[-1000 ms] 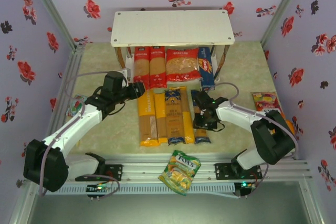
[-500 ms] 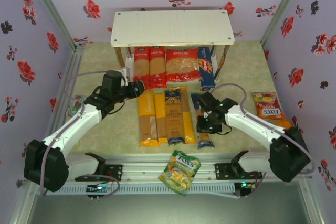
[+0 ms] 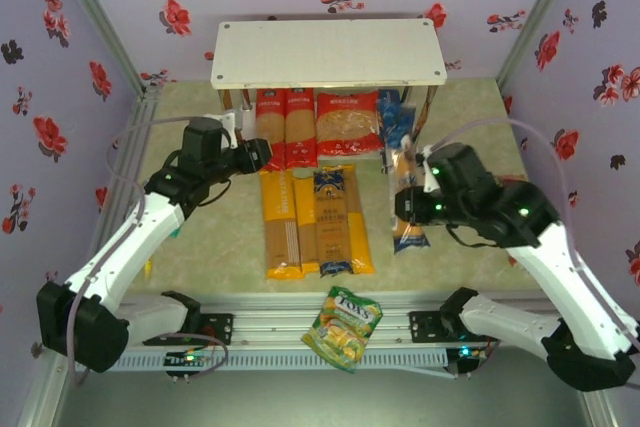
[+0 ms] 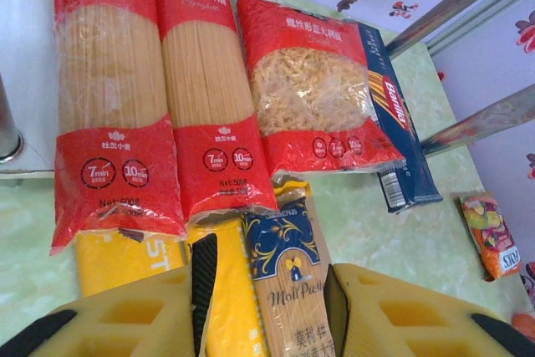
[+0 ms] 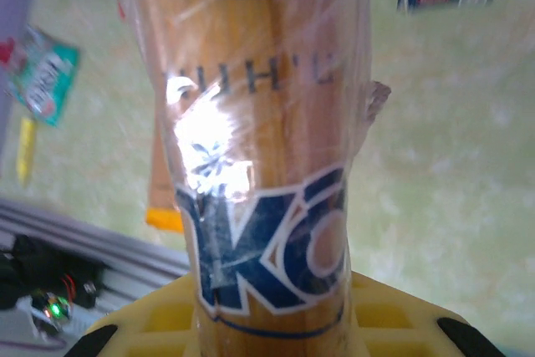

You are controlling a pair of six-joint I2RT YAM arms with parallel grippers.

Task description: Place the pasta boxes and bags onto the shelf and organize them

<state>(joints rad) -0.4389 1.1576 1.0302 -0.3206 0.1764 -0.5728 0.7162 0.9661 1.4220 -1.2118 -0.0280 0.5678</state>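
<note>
Spaghetti bag (image 5: 259, 165) now raised off table (image 3: 220, 247), clamped in right gripper (image 3: 410, 205).

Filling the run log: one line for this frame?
left gripper: open, above yellow spaghetti pack | right gripper: shut on blue-label spaghetti bag, near shelf right end

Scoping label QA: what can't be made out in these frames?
Top external: the white top board of the metal-legged shelf hides the far ends of the long red spaghetti bags beneath it.
Right wrist: smaller dark-blue print on the clear spaghetti bag is blurred, partly unreadable; the top edge cuts off its far end.
Left wrist: yellow fingers of the left gripper cover the near ends of the long yellow packs.
</note>
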